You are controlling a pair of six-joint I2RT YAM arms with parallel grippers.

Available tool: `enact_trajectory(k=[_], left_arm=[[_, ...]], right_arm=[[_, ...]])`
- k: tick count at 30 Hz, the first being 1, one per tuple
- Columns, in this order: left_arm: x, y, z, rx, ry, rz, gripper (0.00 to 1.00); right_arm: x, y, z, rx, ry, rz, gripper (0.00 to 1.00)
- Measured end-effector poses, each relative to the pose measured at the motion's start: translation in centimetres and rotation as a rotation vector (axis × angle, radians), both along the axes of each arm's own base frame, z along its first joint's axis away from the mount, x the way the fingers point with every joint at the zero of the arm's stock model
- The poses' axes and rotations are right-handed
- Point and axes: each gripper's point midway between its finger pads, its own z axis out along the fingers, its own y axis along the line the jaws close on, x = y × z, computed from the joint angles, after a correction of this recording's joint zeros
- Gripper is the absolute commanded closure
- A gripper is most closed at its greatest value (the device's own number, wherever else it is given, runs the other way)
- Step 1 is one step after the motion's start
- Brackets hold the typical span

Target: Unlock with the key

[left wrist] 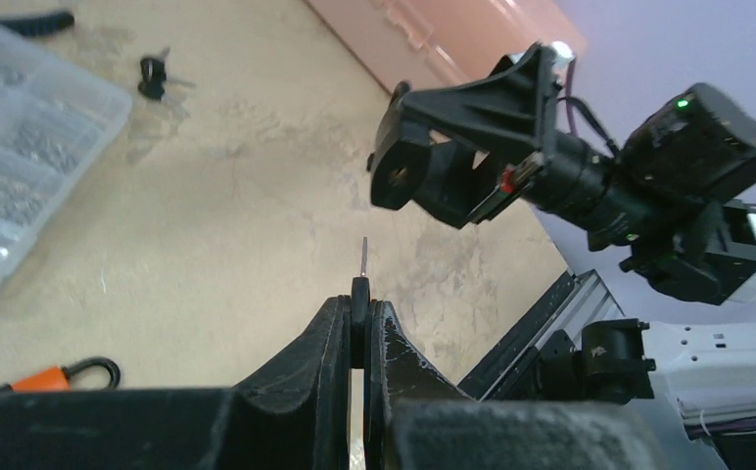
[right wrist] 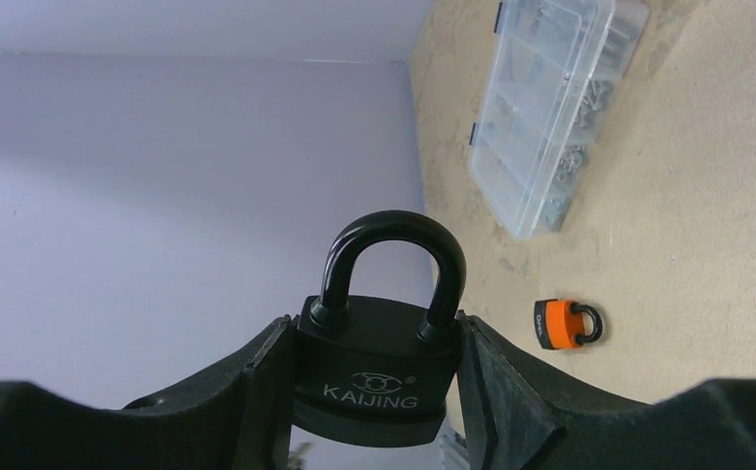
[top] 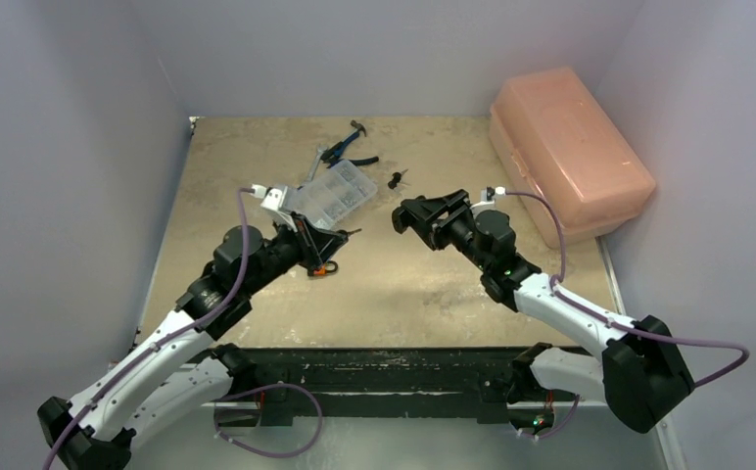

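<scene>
My left gripper (left wrist: pixel 361 305) is shut on the black head of a small key (left wrist: pixel 363 259), and the thin metal blade sticks out past the fingertips. In the top view that gripper (top: pixel 333 240) hovers above the table left of centre, its tip facing the right gripper (top: pixel 408 216). My right gripper (right wrist: pixel 374 338) is shut on a black padlock (right wrist: pixel 374 367) marked KAIJING. The padlock's shackle (right wrist: pixel 394 230) is closed and sticks out beyond the fingers. In the left wrist view the padlock's underside (left wrist: pixel 399 176) faces the key, a short gap away.
A small orange padlock (top: pixel 323 269) lies on the table under the left gripper. Behind it sit a clear parts organiser (top: pixel 337 192), blue-handled pliers (top: pixel 350 149) and a bunch of black keys (top: pixel 396 178). A large pink box (top: pixel 565 147) fills the far right.
</scene>
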Motion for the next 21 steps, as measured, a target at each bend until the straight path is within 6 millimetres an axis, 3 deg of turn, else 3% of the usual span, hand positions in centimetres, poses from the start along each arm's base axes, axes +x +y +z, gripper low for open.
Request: enact_trajectory(k=[2, 6, 14, 21], left_arm=[[0.2, -0.4, -2.3, -0.010, 0.052, 0.003, 1.00], [0.1, -1.0, -4.9, -0.046, 0.117, -0.001, 1.00], [0.5, -2.3, -2.6, -0.148, 0.075, -0.024, 1.00], [0.3, -4.2, -3.7, -0.142, 0.117, -0.055, 1.00]], right_arm=[[-0.2, 0.0, -0.5, 0.020, 0.019, 0.001, 1.00], [-0.4, -0.2, -0.5, 0.060, 0.043, -0.007, 1.00], [-0.7, -2.5, 0.9, 0.112, 0.011, -0.109, 1.00], [-0.6, -2.5, 0.4, 0.061, 0.038, -0.112, 1.00]])
